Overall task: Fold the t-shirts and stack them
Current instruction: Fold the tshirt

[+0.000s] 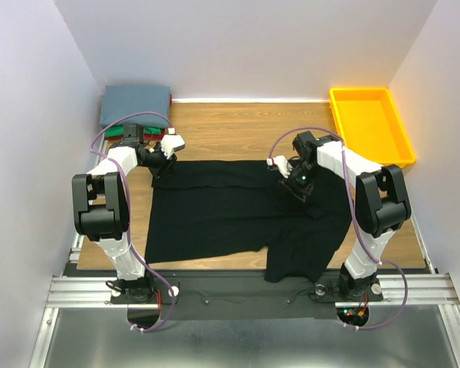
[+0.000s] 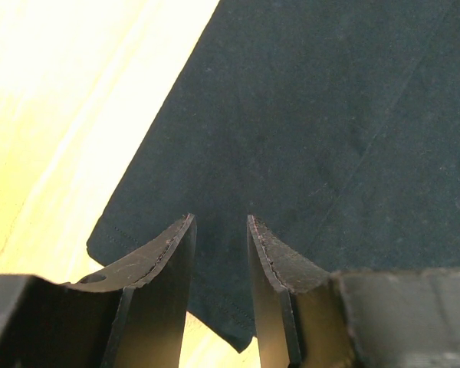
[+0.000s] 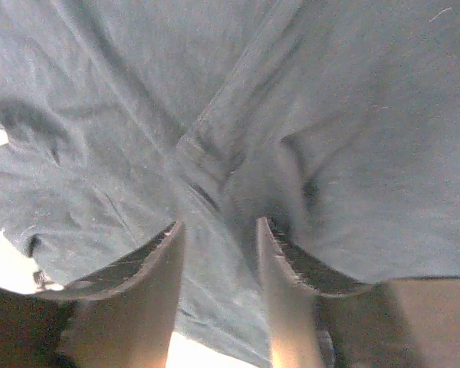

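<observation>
The black tee (image 1: 230,211) lies spread flat on the tabletop (image 1: 238,130), its long axis running left to right across the top view. One rumpled lobe at the near right reaches down to the tabletop's near edge. Which end is the neck I cannot tell.

The left end effector (image 1: 161,165) sits at the tee's far-left corner. In the left wrist view its fingers (image 2: 169,261) stand partly spread, with smooth cloth (image 2: 330,115) showing in the gap and the corner just beneath. Nothing is pinched.

The right end effector (image 1: 295,190) is low over the tee's far right part. Its fingers (image 3: 149,284) are partly spread over wrinkled cloth (image 3: 353,115) crossed by a seam, and they are not pinching it.

The folded tees (image 1: 136,100) are stacked in the far-left corner, grey-blue on top, green and red edges below. A yellow bin (image 1: 368,123) stands far right, apart from the tee
</observation>
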